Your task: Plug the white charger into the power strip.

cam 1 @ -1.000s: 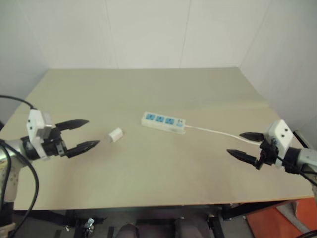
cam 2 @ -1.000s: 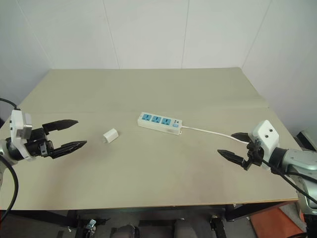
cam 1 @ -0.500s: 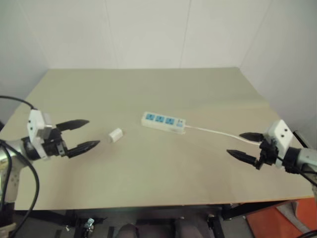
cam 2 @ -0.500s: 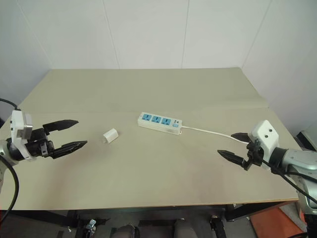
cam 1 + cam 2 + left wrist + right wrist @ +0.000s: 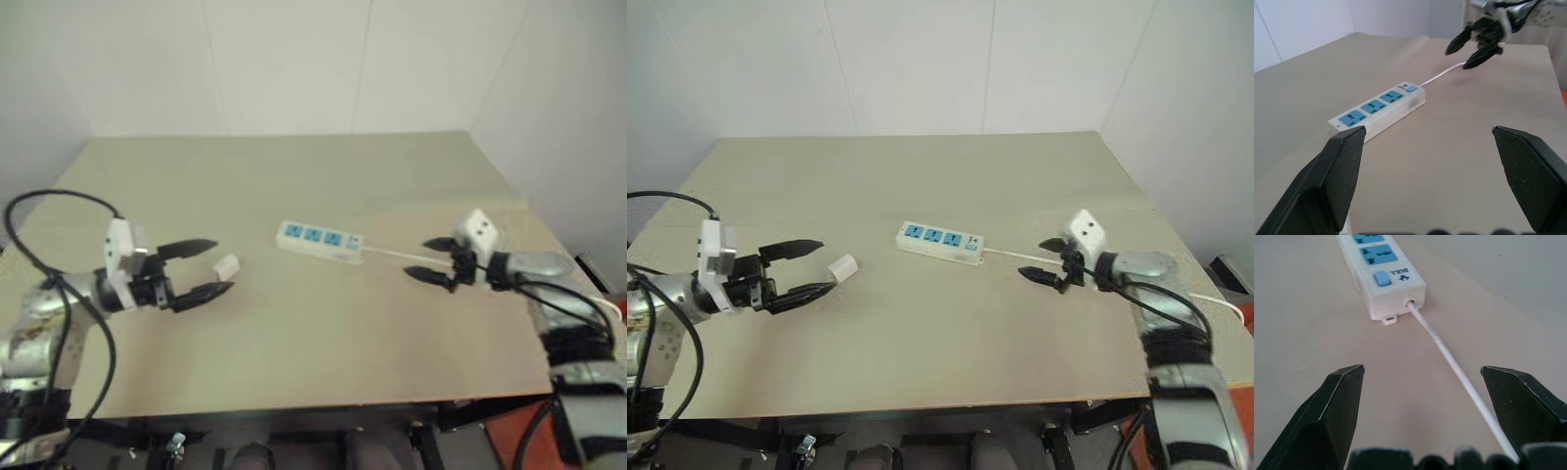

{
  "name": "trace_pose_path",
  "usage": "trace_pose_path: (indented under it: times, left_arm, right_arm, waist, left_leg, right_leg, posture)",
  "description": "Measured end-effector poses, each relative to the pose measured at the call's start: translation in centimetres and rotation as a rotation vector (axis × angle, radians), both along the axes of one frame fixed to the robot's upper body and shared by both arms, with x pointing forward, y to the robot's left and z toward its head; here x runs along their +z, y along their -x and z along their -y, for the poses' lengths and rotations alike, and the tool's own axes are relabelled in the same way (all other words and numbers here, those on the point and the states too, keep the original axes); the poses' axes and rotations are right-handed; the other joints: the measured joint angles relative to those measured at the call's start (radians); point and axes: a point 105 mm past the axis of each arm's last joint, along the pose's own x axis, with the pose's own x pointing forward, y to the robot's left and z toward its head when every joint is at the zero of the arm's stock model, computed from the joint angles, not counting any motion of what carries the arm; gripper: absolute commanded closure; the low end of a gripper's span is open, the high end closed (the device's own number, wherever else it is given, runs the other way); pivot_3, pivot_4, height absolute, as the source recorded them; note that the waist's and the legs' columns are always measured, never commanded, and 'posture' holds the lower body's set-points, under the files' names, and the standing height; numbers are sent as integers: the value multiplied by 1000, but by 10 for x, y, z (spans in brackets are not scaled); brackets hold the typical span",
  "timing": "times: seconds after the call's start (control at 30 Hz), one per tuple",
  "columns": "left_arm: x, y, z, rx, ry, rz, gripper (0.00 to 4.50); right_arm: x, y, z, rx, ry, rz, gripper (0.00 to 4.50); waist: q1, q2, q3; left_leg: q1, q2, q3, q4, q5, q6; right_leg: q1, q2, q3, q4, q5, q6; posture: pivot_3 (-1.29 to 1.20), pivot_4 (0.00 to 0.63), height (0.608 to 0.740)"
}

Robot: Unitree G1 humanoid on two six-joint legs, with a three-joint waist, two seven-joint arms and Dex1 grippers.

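Note:
The white charger (image 5: pixel 226 265) lies on the table left of centre. My left gripper (image 5: pixel 224 265) is open and points right, its fingertips either side of the charger; I cannot tell whether they touch it. The power strip (image 5: pixel 320 241) lies mid-table with blue outlets up, also seen in the left wrist view (image 5: pixel 1378 106). Its thin white cord (image 5: pixel 1449 357) runs away to the right. My right gripper (image 5: pixel 417 259) is open and empty just right of the strip's switch end (image 5: pixel 1383 276), straddling the cord.
The beige table (image 5: pixel 294 176) stands against white walls at the back and right. Its front edge lies close below both arms. The cord trails off the right edge (image 5: pixel 1225 304). A black cable loops over my left arm (image 5: pixel 49 201).
My left gripper has moved right up to the charger. My right gripper has swung in and to the left, close to the strip's cord end. Both stayed open.

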Motion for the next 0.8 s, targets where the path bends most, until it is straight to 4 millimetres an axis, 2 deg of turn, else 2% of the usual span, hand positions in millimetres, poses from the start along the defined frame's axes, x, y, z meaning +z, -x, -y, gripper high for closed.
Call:
trace_pose_path:
  times: [0.1, 0.2, 0.37, 0.47, 0.6, 0.8]
  left_arm:
    - [-2, 1, 13, -45, 5, 1, 0]
    - [-3, 2, 21, -69, 17, 5, 0]
    - [-2, 6, 34, -102, 40, 22, 0]
    - [-2, 9, 42, -118, 56, 26, 0]
    - [-4, 10, 46, -123, 59, 20, 0]
    - [-6, 11, 46, -119, 60, 7, 0]
  right_arm:
    - [0, -19, -12, 18, 37, 6, 37]
    - [-6, -31, -14, -14, 60, -7, 37]
    - [-29, -33, -6, -83, 75, -94, 37]
    - [-33, -37, -6, -131, 58, -107, 37]
    - [-32, -42, -3, -196, 39, -134, 938]
    - [-30, -43, -6, -197, 40, -147, 3151]
  waist:
    - [-5, 0, 0]
    - [-5, 0, 0]
    - [-5, 0, 0]
    - [-9, 0, 0]
    - [-13, 0, 0]
    - [-11, 0, 0]
  left_leg:
    - [-1, 0, 0, 0, 0, 0]
    - [-2, 0, -1, 0, 0, 0]
    - [-2, -1, -1, 0, 0, 0]
    - [0, -1, -1, 0, 0, 0]
    - [1, 0, -1, 0, 0, 0]
    - [0, -1, -1, 0, 0, 0]
  right_leg:
    - [0, 0, 0, -1, 1, -1]
    - [0, -1, 0, -1, 1, -1]
    - [0, -1, 0, -1, 2, -1]
    - [0, -1, 0, 0, 2, -2]
    - [0, 0, 1, 1, 2, -2]
    - [0, 0, 0, 0, 2, -2]
  posture:
    - [0, 150, 740]
    - [0, 150, 740]
    - [0, 150, 740]
    - [0, 150, 740]
    - [0, 150, 740]
    - [0, 150, 740]
